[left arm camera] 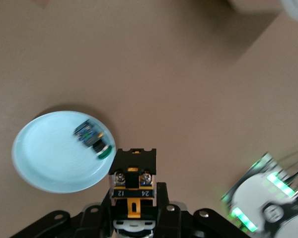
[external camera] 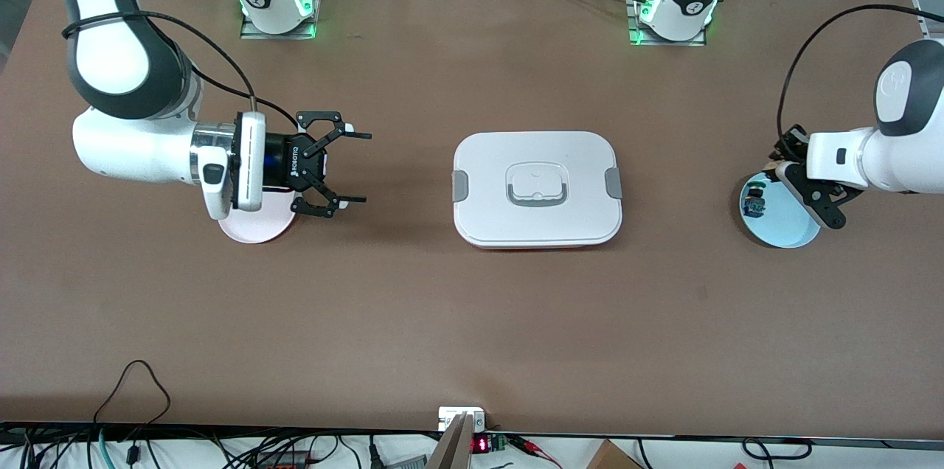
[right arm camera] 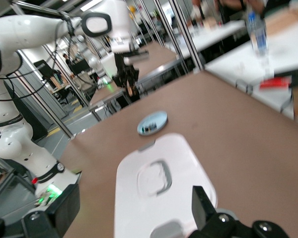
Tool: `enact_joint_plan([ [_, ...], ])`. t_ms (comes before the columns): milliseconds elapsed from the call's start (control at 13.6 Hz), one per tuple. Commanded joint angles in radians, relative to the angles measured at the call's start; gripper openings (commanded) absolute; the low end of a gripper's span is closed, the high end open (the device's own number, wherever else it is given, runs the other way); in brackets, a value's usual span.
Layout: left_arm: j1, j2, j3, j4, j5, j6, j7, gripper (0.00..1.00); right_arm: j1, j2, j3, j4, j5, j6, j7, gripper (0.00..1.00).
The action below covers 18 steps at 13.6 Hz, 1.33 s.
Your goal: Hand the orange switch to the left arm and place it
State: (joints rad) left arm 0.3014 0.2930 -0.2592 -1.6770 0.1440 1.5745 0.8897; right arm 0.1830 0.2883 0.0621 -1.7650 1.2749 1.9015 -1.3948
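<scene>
In the left wrist view, my left gripper [left arm camera: 133,198] is shut on the orange switch [left arm camera: 133,171], a black block with orange parts and two screws. In the front view the left gripper [external camera: 796,172] hangs over the edge of the blue plate [external camera: 782,222] at the left arm's end of the table. The white box [external camera: 537,189] lies in the middle of the table. My right gripper [external camera: 350,167] is open and empty, held level over the table between the pink plate [external camera: 254,226] and the box. The right wrist view looks over the box [right arm camera: 159,188] toward the left gripper [right arm camera: 129,79].
A similar small switch with a green and blue top [external camera: 754,202] lies on the blue plate [left arm camera: 44,153]. The pink plate sits partly under the right arm's wrist. Both arm bases [external camera: 276,1] [external camera: 675,8] stand along the table's edge farthest from the front camera.
</scene>
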Motion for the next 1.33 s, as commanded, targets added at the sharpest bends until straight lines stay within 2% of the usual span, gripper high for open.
enact_joint_plan([
  [0, 0.015, 0.046, -0.012, 0.001, 0.149, 0.054, 0.142, 0.16, -0.008, -0.038, 0.008, -0.01, -0.187, 0.001, 0.265, 1.0],
  [221, 0.09, 0.106, -0.011, -0.029, 0.178, 0.159, 0.311, 0.16, -0.008, -0.048, 0.008, -0.01, -0.371, -0.001, 0.544, 1.0],
  [294, 0.096, 0.11, -0.012, -0.062, 0.243, 0.217, 0.374, 0.16, -0.011, -0.046, 0.008, -0.01, -0.418, -0.005, 0.645, 1.0],
  [442, 0.146, 0.106, -0.012, -0.151, 0.285, 0.345, 0.466, 0.16, -0.045, -0.04, 0.008, -0.011, -0.504, -0.054, 0.81, 1.0],
  [515, 0.163, 0.104, -0.012, -0.199, 0.29, 0.422, 0.509, 0.15, -0.048, -0.038, 0.008, -0.011, -0.582, -0.076, 0.876, 1.0],
  [736, 0.202, 0.107, -0.011, -0.323, 0.293, 0.637, 0.581, 0.12, -0.046, -0.043, 0.008, 0.004, -0.929, -0.117, 1.025, 1.0],
  [883, 0.215, 0.121, -0.009, -0.349, 0.325, 0.731, 0.597, 0.12, -0.046, -0.043, 0.008, 0.018, -1.092, -0.162, 1.121, 1.0],
  [1031, 0.229, 0.153, -0.011, -0.356, 0.371, 0.769, 0.592, 0.12, -0.048, -0.046, 0.008, 0.035, -1.253, -0.189, 1.142, 1.0],
  [1252, 0.26, 0.173, -0.011, -0.388, 0.373, 0.829, 0.591, 0.12, -0.057, -0.051, -0.017, 0.084, -1.328, -0.2, 1.149, 1.0],
])
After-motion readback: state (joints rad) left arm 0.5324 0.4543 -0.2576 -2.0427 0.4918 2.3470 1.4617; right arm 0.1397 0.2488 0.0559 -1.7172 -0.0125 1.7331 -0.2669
